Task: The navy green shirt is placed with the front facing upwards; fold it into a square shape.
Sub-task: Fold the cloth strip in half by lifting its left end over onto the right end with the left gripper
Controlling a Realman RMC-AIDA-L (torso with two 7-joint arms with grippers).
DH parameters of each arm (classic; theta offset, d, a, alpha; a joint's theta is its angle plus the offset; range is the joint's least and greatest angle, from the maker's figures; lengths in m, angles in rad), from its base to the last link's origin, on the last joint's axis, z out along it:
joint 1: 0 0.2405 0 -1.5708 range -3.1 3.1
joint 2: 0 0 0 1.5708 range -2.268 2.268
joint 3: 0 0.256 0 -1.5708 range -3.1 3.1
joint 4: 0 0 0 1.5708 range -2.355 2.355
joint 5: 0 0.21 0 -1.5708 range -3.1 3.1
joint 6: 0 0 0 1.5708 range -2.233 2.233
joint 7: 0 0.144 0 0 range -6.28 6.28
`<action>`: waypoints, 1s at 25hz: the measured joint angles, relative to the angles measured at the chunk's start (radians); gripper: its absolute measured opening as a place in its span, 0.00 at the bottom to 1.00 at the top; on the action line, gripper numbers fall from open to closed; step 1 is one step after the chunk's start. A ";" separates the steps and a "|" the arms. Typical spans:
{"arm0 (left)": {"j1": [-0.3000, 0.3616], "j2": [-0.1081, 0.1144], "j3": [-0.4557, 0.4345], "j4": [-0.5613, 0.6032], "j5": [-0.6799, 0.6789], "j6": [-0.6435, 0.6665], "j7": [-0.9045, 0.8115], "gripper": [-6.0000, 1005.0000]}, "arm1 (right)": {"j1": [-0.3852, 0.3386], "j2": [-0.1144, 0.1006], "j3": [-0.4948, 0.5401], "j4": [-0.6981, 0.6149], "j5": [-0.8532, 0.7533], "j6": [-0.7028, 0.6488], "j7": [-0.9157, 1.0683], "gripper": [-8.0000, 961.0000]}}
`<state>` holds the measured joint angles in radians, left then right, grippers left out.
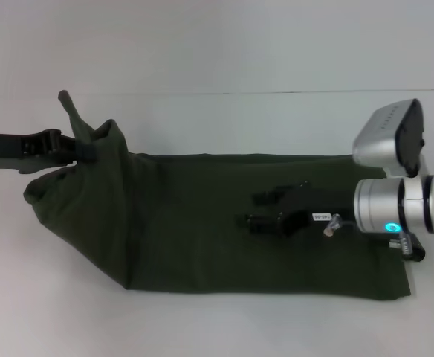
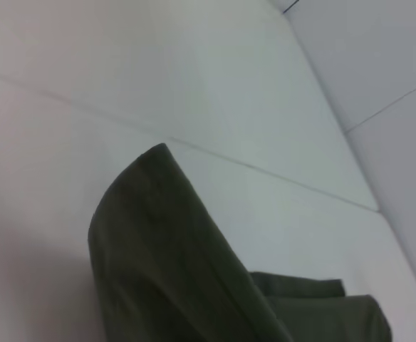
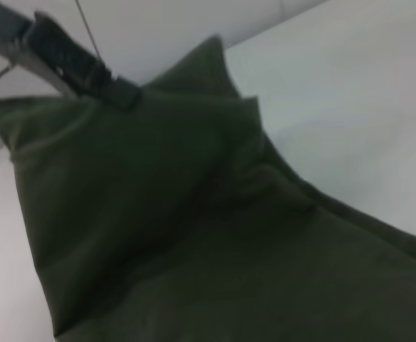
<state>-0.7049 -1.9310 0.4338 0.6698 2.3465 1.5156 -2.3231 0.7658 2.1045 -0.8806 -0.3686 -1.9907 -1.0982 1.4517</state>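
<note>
Your counter is a plain white surface, and the shirt covers most of its middle, lying as a long dark green band folded lengthwise, running from the left side across to the right. No lettering shows on the upper face. Most of the band lies flat, but its left end is lifted clear of the counter and bunched into a peak, with folds hanging down from it.

Your right arm comes in from the right, its silver wrist over the shirt's right end. The right tool sits low over the middle of the band with its dark fingers spread apart, holding nothing; you cannot tell whether the tips touch the cloth.

Your left arm reaches in from the left edge. The left tool is closed on the raised left end of the shirt, a point of cloth sticking up just above the grip. The right wrist view shows the same pinch from the side.
</note>
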 joint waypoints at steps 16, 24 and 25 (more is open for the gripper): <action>0.029 -0.009 -0.014 -0.029 -0.141 0.032 0.069 0.06 | 0.160 0.014 -0.014 0.217 0.105 0.130 -0.185 0.27; 0.035 -0.012 -0.014 -0.030 -0.183 0.044 0.083 0.06 | 0.215 0.018 -0.008 0.294 0.129 0.146 -0.256 0.01; 0.035 -0.012 -0.013 -0.030 -0.186 0.044 0.084 0.06 | 0.222 0.018 -0.006 0.302 0.131 0.146 -0.265 0.01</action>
<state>-0.6700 -1.9434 0.4204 0.6395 2.1606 1.5598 -2.2392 0.9877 2.1224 -0.8865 -0.0664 -1.8599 -0.9520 1.1863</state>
